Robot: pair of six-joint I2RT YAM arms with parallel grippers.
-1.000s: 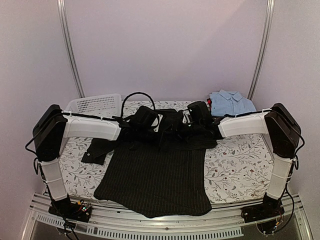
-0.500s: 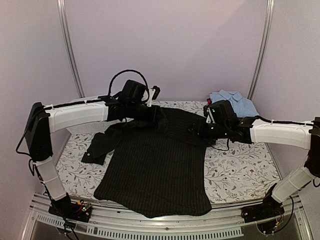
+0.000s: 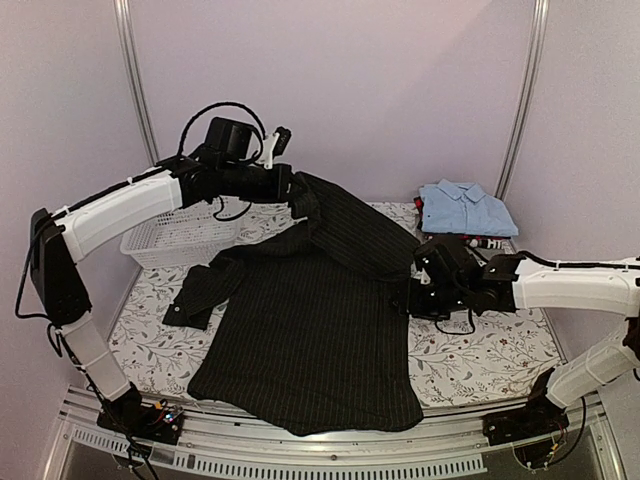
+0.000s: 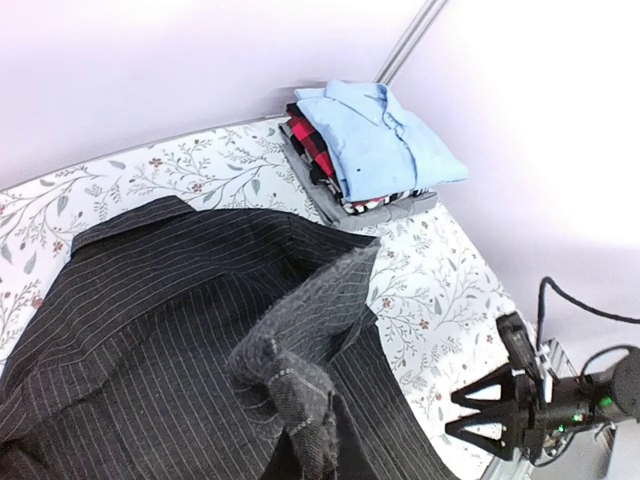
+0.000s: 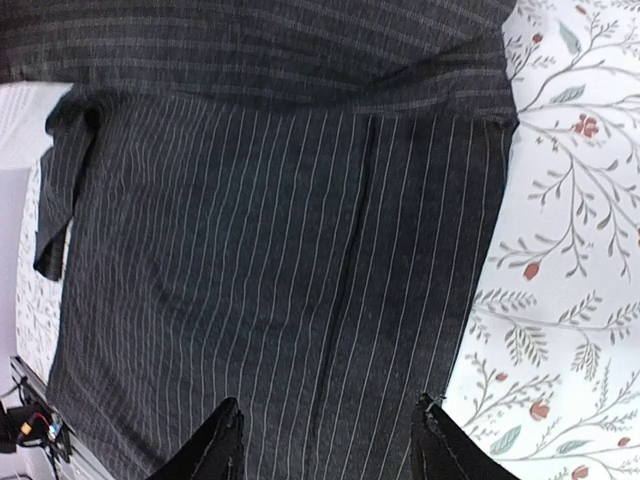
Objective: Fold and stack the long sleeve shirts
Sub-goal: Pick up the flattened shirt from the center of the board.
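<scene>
Mid-table: black shirt [image 3: 310, 350] spread on flowered table [image 3: 480, 340], hem at near edge; one side raised off the surface in a sloping sheet.
Far right corner: light blue shirt [image 3: 465, 205], folded, topmost on a small stack of folded clothes; well apart from black shirt.
Left gripper [image 3: 298, 197]: high over far side, clamped on a bunched edge of black shirt; fingers buried in fabric, so hold judged from the way the cloth hangs.
Right gripper [image 5: 330, 445]: low at shirt's right edge, fingers [image 5: 225, 445] apart, nothing between them, pinstripes directly beneath.
Basket [image 3: 180, 235]: far left, under left arm.
Step, as judged: carrying raised side across for a first fold.
Risk one: thin pinch slipping under weight of hanging cloth; crooked fold dropped.
Risk two: whole body dragged sideways while right edge unpinned; hem sliding off near edge.
Risk three: loose sleeve at left caught under the fold; lumpy bundle for stacking.
</scene>
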